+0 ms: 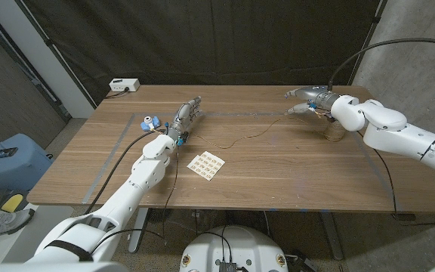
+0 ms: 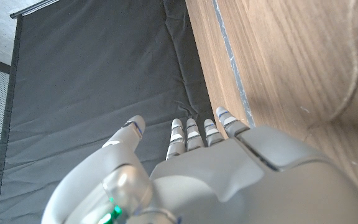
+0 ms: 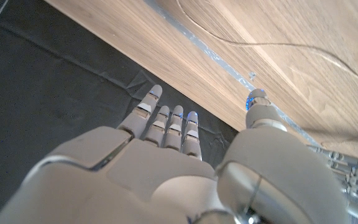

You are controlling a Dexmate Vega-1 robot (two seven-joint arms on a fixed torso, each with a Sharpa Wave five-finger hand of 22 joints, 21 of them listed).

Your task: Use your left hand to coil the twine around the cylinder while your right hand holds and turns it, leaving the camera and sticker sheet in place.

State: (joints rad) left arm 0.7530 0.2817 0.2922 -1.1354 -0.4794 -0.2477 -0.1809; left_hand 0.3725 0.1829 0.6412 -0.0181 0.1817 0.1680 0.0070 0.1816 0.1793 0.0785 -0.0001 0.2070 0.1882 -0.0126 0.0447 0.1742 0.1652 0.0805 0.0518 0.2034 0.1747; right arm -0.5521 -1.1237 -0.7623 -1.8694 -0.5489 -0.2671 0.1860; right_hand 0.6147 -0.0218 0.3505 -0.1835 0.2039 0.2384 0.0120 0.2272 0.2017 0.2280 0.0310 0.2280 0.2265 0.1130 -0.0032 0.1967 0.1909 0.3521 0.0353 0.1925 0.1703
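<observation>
The twine point(image 1: 236, 140) lies slack across the worktop point(image 1: 278, 181), thin, limp, best pinched near an end. Left hand point(image 1: 187, 119) at ten o'clock and right hand point(image 1: 313, 100) at two hold nothing, fingers straight. I can't make out the cylinder.

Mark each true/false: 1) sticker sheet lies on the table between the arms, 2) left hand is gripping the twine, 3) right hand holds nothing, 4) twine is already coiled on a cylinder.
1) True: the sticker sheet lies flat on the table.
2) False: the left hand has straight fingers, holding nothing.
3) True: the right hand is open, fingers apart.
4) False: the twine lies loose across the table.
</observation>
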